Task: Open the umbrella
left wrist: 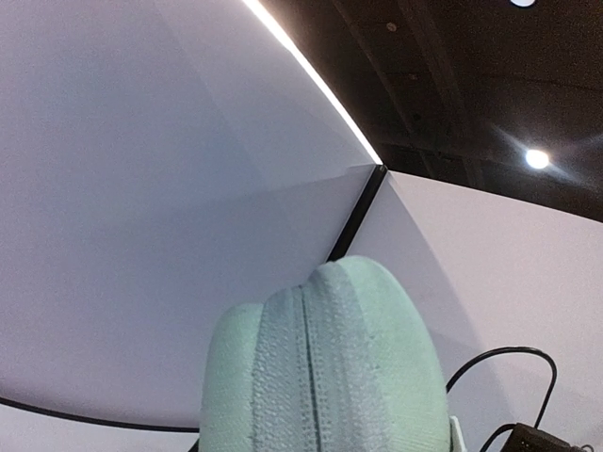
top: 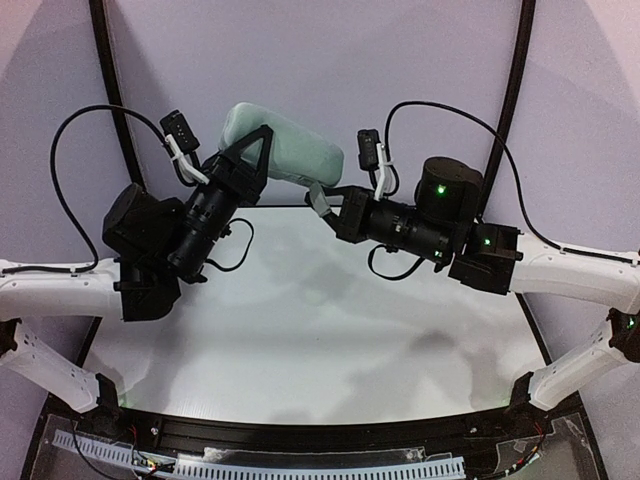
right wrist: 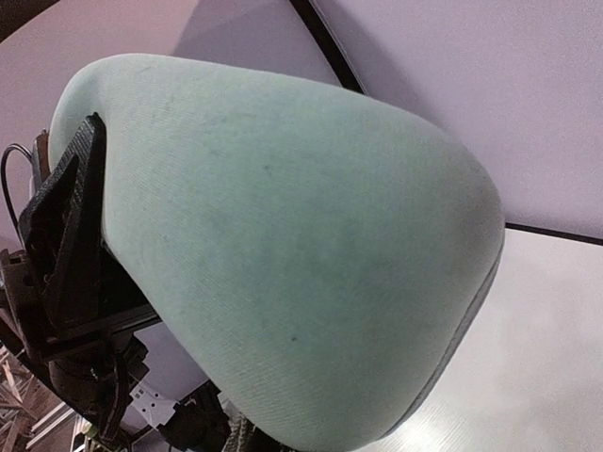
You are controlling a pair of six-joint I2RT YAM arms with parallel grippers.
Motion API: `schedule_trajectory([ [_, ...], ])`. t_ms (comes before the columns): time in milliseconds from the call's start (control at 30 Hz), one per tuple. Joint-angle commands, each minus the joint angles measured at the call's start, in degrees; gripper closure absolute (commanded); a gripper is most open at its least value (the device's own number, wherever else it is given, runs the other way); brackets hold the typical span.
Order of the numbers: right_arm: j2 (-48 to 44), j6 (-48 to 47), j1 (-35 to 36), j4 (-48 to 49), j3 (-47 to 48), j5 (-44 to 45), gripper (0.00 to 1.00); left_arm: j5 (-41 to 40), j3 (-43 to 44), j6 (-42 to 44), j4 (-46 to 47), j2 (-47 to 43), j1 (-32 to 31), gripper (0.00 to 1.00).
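Storage case (right wrist: pixel 283 245), pale mint-green, rounded-oblong, woven fabric: filled the right wrist view. It was held up off the desk (top: pixel 320 330), near the desk's far edge, and tilted from upper left down to lower right in the top view. A zip seam (left wrist: pixel 306 377) ran over its rounded end in the left wrist view.

Left end effector (top: pixel 258 152): partly open and grasping the storage case across its left-hand portion. One black triangular finger (right wrist: pixel 66 226) lay pressed flat against the case's side. The opposite finger was hidden behind the fabric.

Right end effector (top: pixel 322 200): fully clenched, with its tips at the lower right end of the storage case, touching or just beside it. Whether anything was pinched between them could not be told.

Umbrella: not visible in any view. Only the zipped case showed, and its contents were hidden.

Left arm: black wrist angled up and rightward to the case, with a white link running off toward the left edge.

Right arm: black wrist pointed leftward at the case, with a green lamp (top: pixel 441 188) lit on its joint housing.

Backdrop (top: pixel 320 60): pale lilac panels divided by black ribs, behind the case and both wrists.
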Motion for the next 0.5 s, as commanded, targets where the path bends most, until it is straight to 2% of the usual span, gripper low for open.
schedule_trajectory([
  [0,-1.3,-2.1,0.3,-1.3,1.2,5.5,1.00,-0.4,-1.4,-0.4,0.5,-2.0,-1.0,0.99],
  [267,-2.5,-7.3,0.3,-11.6,0.1,15.6,1.00,-5.7,-4.6,-3.1,0.7,-4.0,-0.9,0.99],
  [467,-2.8,-9.5,0.4,-16.4,-0.7,22.6,1.00,-5.7,-4.0,-5.1,-1.4,-4.8,-0.9,0.99],
])
